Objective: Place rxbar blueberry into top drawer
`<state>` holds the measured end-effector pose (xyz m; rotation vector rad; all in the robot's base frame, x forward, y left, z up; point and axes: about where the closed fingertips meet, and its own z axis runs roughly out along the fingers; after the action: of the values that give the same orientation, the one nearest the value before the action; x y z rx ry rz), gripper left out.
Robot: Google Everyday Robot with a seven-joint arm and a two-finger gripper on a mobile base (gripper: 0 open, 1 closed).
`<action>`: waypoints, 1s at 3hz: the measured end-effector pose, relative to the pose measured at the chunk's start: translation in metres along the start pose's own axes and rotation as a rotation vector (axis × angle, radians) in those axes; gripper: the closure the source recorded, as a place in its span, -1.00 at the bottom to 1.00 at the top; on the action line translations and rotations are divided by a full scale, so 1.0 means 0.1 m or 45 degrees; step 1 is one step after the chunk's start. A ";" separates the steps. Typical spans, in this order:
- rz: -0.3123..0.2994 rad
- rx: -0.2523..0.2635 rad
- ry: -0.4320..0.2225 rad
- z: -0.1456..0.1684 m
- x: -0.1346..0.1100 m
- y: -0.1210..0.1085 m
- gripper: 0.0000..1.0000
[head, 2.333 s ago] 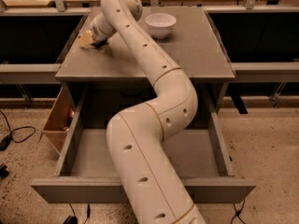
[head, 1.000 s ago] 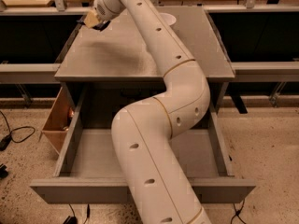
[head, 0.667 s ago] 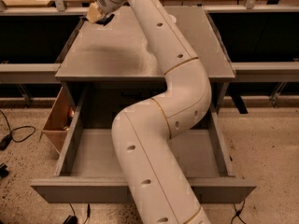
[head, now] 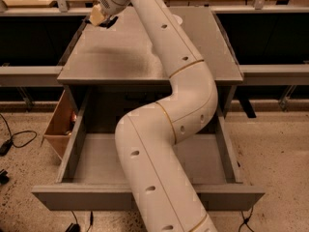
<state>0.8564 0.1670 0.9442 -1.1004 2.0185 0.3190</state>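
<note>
My gripper (head: 100,16) is raised over the back left corner of the grey cabinet top (head: 116,52). It is shut on the rxbar blueberry (head: 109,22), a small dark bar that sticks out just right of the tan fingers. The top drawer (head: 145,197) is pulled wide open at the front below the cabinet top. Its grey floor (head: 96,163) shows left of my arm, with nothing lying on the part I can see. My white arm crosses the drawer's middle and hides much of it.
A sliver of the white bowl (head: 178,19) shows behind my arm at the back of the cabinet top. A tan wooden box (head: 59,125) stands left of the drawer. Cables (head: 14,140) lie on the speckled floor. Dark shelving flanks the cabinet on both sides.
The gripper has risen from the cabinet top's left side and moved toward the back, carrying the dark bar with it. The arm now hides most of the bowl.
</note>
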 end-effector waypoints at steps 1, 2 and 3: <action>0.017 -0.040 0.069 -0.04 0.08 0.12 1.00; 0.049 -0.141 0.222 -0.15 0.29 0.37 1.00; 0.167 -0.298 0.471 -0.31 0.70 0.71 1.00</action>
<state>0.7623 0.1501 0.9017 -1.2433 2.4357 0.4555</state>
